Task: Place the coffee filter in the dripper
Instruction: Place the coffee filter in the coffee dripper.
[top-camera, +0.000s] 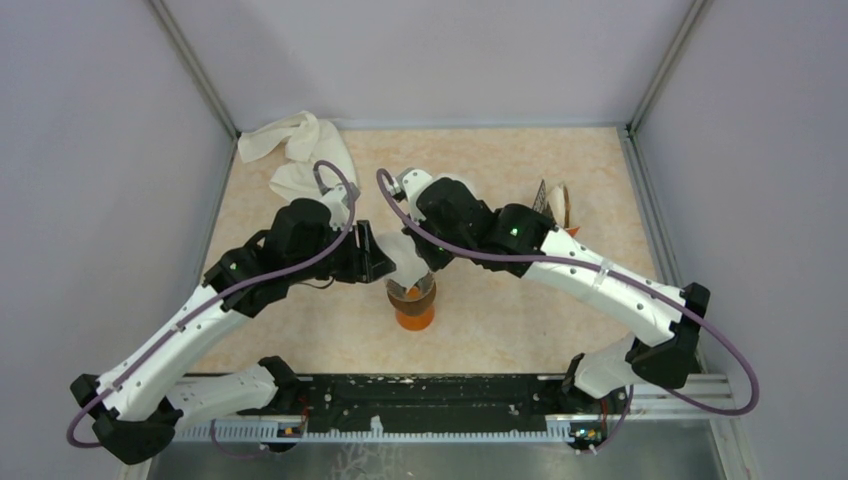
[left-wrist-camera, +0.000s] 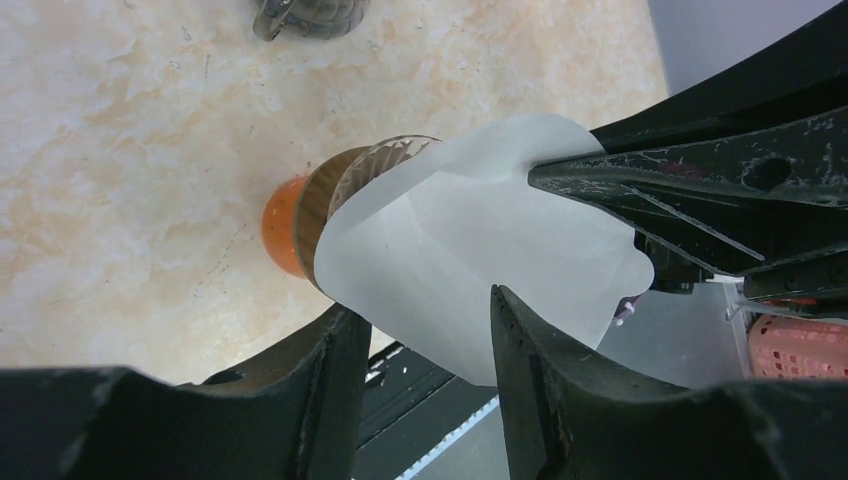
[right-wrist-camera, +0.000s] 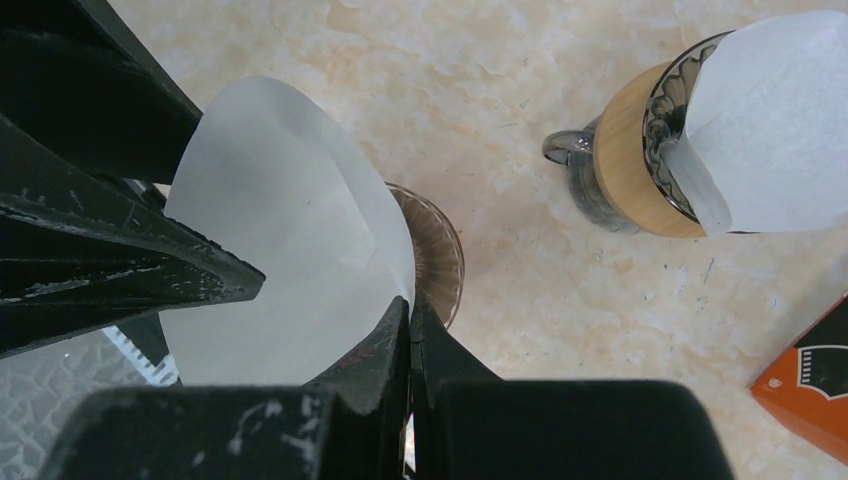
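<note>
The white paper coffee filter (top-camera: 405, 257) hangs at the mouth of the ribbed glass dripper (left-wrist-camera: 372, 170), which sits on an orange base (top-camera: 414, 316) at mid table. Its lower part covers the dripper's opening and its upper part sticks out. My right gripper (right-wrist-camera: 410, 312) is shut on the filter's edge (right-wrist-camera: 290, 220), just above the dripper's rim (right-wrist-camera: 443, 262). My left gripper (left-wrist-camera: 425, 335) is open, its fingers (left-wrist-camera: 345, 345) apart on either side of the filter's lower edge (left-wrist-camera: 470, 250) without pinching it. Both grippers meet over the dripper in the top view.
A second dripper with a wooden collar (right-wrist-camera: 625, 150) and its own filter lies to the right. An orange box (right-wrist-camera: 812, 390) is near it. A crumpled white cloth (top-camera: 300, 150) lies at the back left. A dark glass object (left-wrist-camera: 310, 15) sits beyond the dripper.
</note>
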